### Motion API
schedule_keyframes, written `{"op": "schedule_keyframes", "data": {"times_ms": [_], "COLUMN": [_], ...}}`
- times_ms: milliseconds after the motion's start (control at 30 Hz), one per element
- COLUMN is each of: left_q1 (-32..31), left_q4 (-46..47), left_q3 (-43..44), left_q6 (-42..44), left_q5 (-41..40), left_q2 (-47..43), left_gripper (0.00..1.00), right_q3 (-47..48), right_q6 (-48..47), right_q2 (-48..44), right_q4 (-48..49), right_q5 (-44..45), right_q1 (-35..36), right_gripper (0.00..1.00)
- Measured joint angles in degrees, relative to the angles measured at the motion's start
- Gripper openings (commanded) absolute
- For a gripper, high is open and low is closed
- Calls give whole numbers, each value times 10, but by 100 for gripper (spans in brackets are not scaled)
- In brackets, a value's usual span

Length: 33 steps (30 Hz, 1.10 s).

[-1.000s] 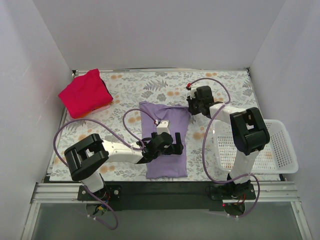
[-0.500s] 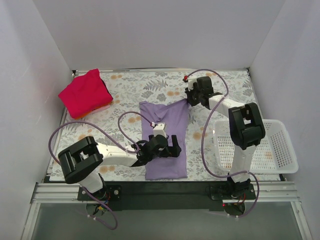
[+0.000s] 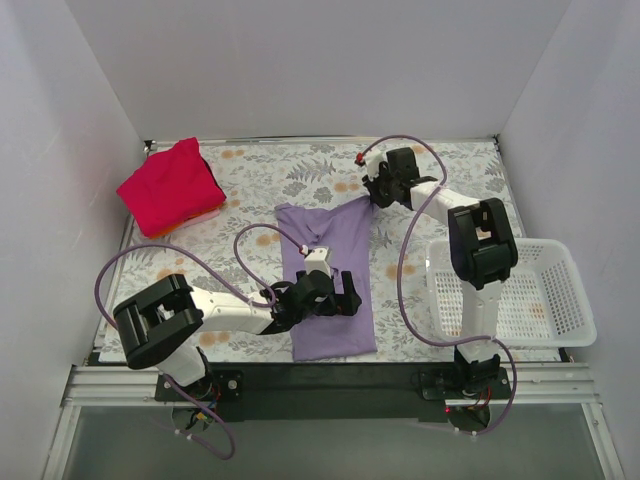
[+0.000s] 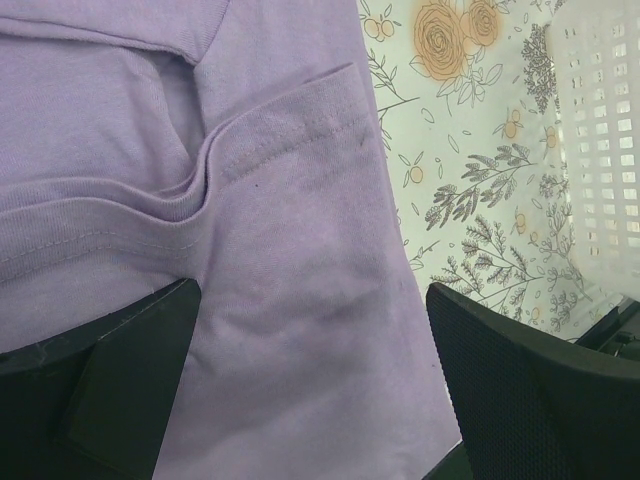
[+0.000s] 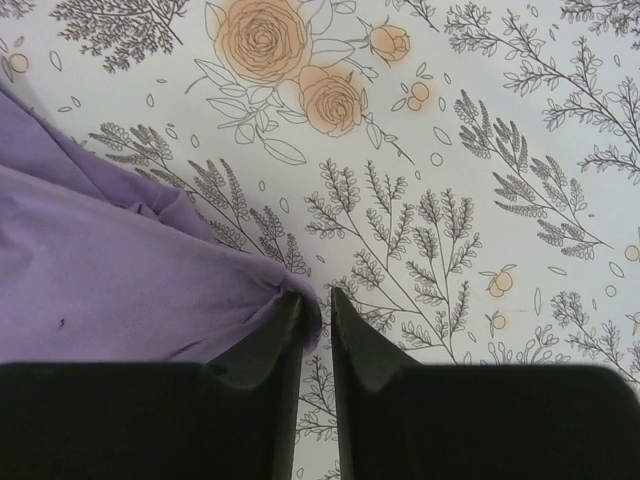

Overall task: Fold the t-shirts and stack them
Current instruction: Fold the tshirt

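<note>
The pale lavender t-shirt (image 3: 325,235) lies lengthwise at the middle of the table. My left gripper (image 3: 335,298) is open wide and rests low over its near half; in the left wrist view the cloth (image 4: 280,300) fills the gap between the fingers (image 4: 530,390). My right gripper (image 3: 375,192) is shut on the shirt's far right corner (image 5: 120,290), which is drawn out toward the back. The cloth bunches at the right fingertips (image 5: 290,310). The bright red t-shirt (image 3: 170,185) lies folded at the far left.
A white mesh basket (image 3: 560,300) stands at the right edge of the table and also shows in the left wrist view (image 4: 600,120). Purple cables loop from both arms over the floral tablecloth (image 3: 250,170). White walls enclose the table on three sides.
My right gripper has moved toward the back, pulling the lavender shirt's far right corner out with it. My left gripper has slid slightly nearer on the shirt.
</note>
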Motion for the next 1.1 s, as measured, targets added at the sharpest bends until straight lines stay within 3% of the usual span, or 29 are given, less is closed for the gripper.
{"op": "schedule_keyframes", "data": {"times_ms": [100, 233, 367, 533, 933, 1100], "left_q1": [0, 1, 1, 1, 1, 0], "left_q4": [0, 0, 0, 0, -5, -73], "left_q3": [0, 0, 0, 0, -1, 41], "left_q6": [-2, -3, -4, -5, -7, 6], "left_q5": [0, 0, 0, 0, 1, -1], "left_q2": [0, 0, 0, 0, -3, 1], "left_gripper": [90, 90, 90, 90, 90, 92], "right_q3": [0, -12, -39, -68, -83, -111], "right_q6": [-9, -2, 21, 48, 86, 128], "right_q2": [-4, -39, -102, -143, -124, -152], "right_q4": [-5, -7, 7, 28, 12, 8], "right_q5": [13, 26, 30, 36, 63, 44], "right_q1": [0, -3, -7, -7, -30, -36], "right_gripper": [25, 51, 59, 61, 61, 62]}}
